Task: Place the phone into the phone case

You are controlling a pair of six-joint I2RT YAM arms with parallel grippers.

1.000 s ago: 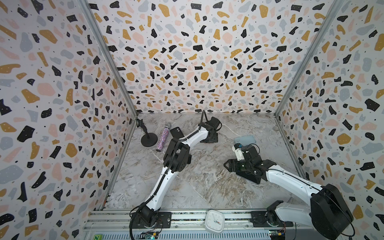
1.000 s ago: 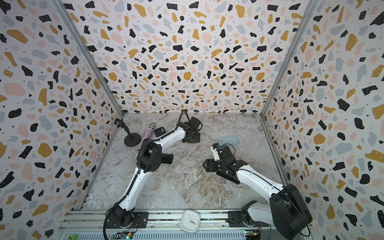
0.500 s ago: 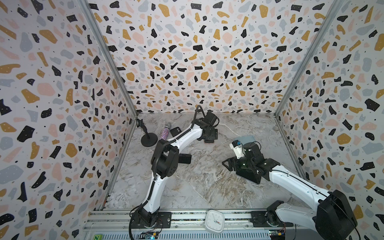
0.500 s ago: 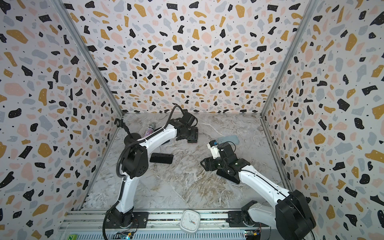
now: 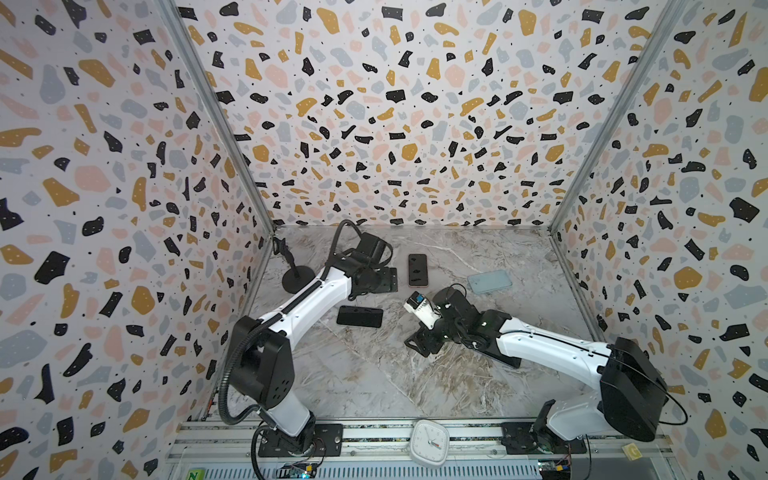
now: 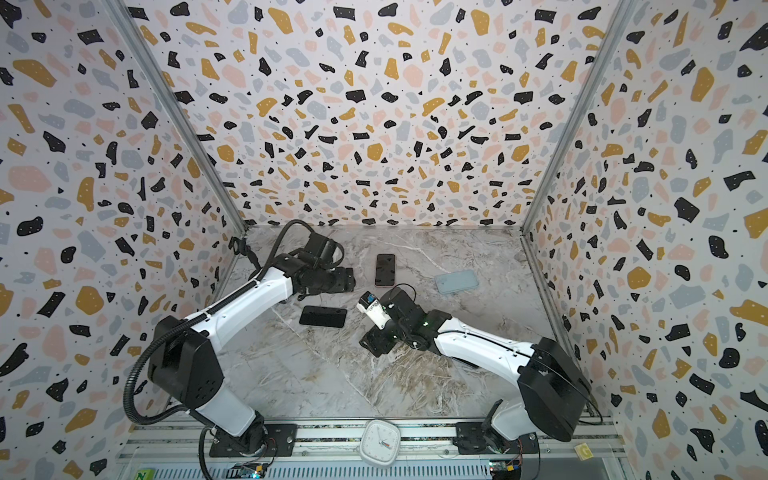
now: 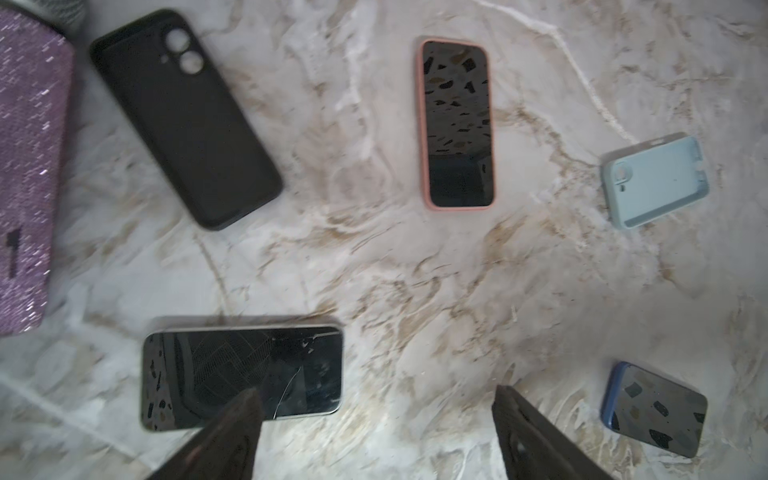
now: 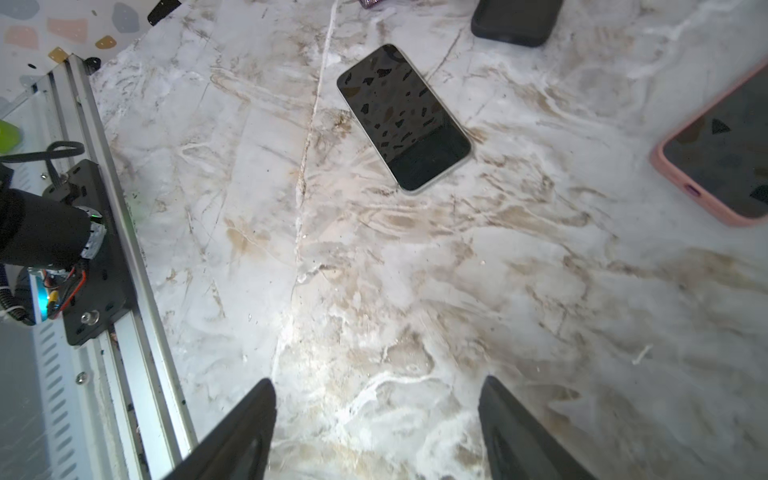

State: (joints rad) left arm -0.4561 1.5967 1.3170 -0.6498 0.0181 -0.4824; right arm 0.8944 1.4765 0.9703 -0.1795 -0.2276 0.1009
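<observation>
A bare black phone with a cracked screen (image 5: 360, 316) (image 6: 323, 316) (image 7: 243, 374) (image 8: 403, 118) lies flat left of the table's middle. An empty black case (image 7: 183, 120) (image 8: 515, 20) lies beyond it and is hidden under my left arm in both top views. An empty light blue case (image 5: 489, 281) (image 6: 456, 281) (image 7: 656, 183) lies at the back right. My left gripper (image 5: 382, 280) (image 7: 376, 397) hovers open behind the bare phone. My right gripper (image 5: 419, 345) (image 8: 378, 384) is open over bare marble to the phone's right.
A phone in a pink case (image 5: 417, 270) (image 7: 457, 124) lies at the back middle. A phone in a blue case (image 7: 654, 409) lies partly under my right arm. A purple glittery item (image 7: 25, 166) and a black stand (image 5: 297, 278) sit at the back left.
My left arm has swung its elbow out to the left and drawn its gripper back and left, uncovering the pink-cased phone. My right gripper has shifted slightly left.
</observation>
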